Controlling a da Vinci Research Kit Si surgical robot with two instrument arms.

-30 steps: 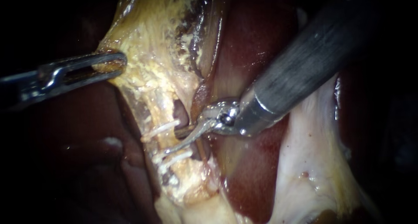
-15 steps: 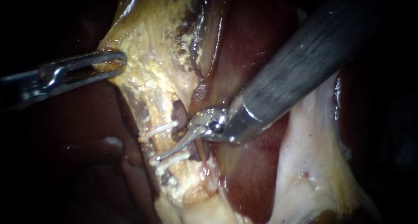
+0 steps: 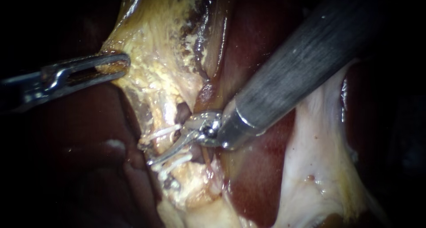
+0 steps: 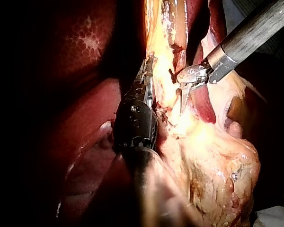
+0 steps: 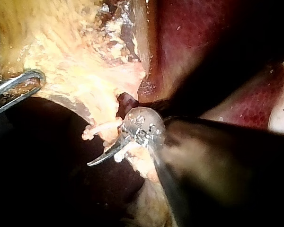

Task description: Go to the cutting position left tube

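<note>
Centre frame: the right tool [image 3: 156,159] lies across the upright tube [image 3: 163,115], between two white clips [image 3: 162,132], tip pointing lower left. Whether it is open cannot be told. At upper left, the left tool [image 3: 111,64] clamps yellow tissue [image 3: 151,55].

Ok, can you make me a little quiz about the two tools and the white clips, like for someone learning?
1. True or false: the left instrument has its jaws shut on the yellow tissue.
2. Where does the right instrument tip lie? A) touching the left instrument B) across the tube, between the white clips C) far from any tissue
3. Fill in: the dark red tissue beside the right instrument's shaft is the ___.
Key: 1 true; 2 B; 3 liver.
</note>
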